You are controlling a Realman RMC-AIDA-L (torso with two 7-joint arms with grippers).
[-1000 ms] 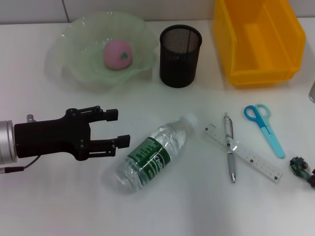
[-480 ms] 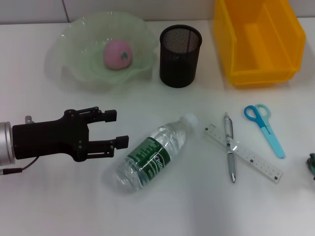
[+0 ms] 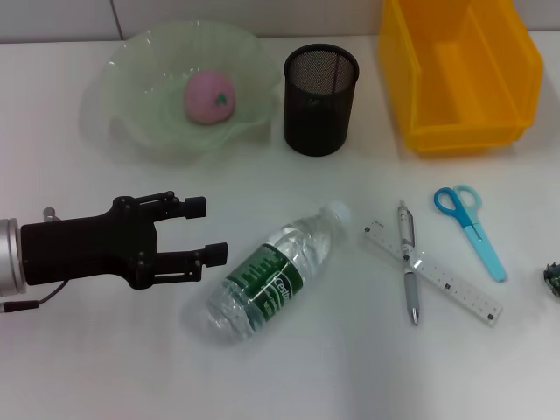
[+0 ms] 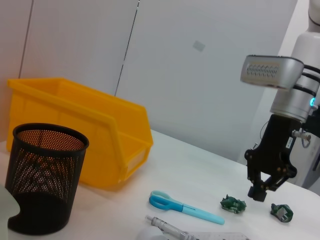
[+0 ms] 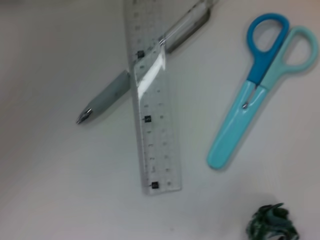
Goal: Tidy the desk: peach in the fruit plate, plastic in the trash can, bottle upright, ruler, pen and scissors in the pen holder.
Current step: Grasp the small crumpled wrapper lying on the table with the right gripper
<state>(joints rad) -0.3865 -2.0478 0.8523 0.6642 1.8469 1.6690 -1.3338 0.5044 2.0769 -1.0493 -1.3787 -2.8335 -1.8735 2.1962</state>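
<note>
My left gripper [image 3: 205, 230] is open above the table, a short way left of the clear bottle [image 3: 271, 276] lying on its side. The pink peach [image 3: 208, 96] rests in the green fruit plate [image 3: 131, 70]. Pen [image 3: 408, 262] and clear ruler [image 3: 433, 273] lie crossed, with the blue scissors [image 3: 471, 229] to their right. The black mesh pen holder [image 3: 320, 87] stands beside the yellow trash can [image 3: 459, 70]. A green plastic wad [image 3: 553, 278] peeks in at the right edge. In the left wrist view my right gripper [image 4: 259, 192] hangs between two plastic wads [image 4: 233, 204] [image 4: 281, 212].
The right wrist view shows the ruler [image 5: 150, 110] over the pen [image 5: 107, 95], the scissors [image 5: 255, 90] and one green wad [image 5: 272, 222] on white tabletop. Bare table lies in front of the bottle. A grey wall stands behind the desk.
The green plastic and dark gripper part at the right edge of the head view have slid almost out of sight. My left gripper stayed in place, still open.
</note>
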